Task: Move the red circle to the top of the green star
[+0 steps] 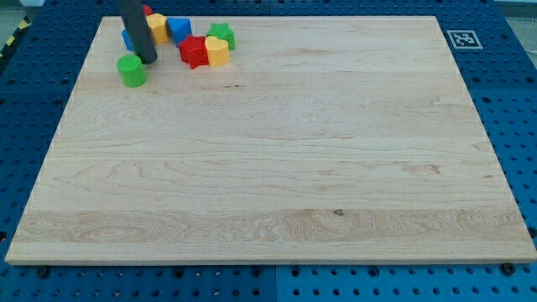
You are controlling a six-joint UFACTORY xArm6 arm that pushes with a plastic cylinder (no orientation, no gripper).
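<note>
A small red block (pixel 148 11), mostly hidden behind the rod, shows at the view's top left; its shape cannot be made out. The green star (pixel 222 35) sits to the right of it, at the right end of the cluster, touching a yellow block (pixel 217 52). My tip (pixel 147 60) rests on the board just up and right of a green round block (pixel 131 70), below the small red block and well left of the green star.
A blue block (pixel 127 39) is partly hidden behind the rod. A yellow block (pixel 158 28), a blue block (pixel 179 29) and a red star-like block (pixel 193 51) lie between the rod and the green star. A marker tag (pixel 462 39) is at the board's top right corner.
</note>
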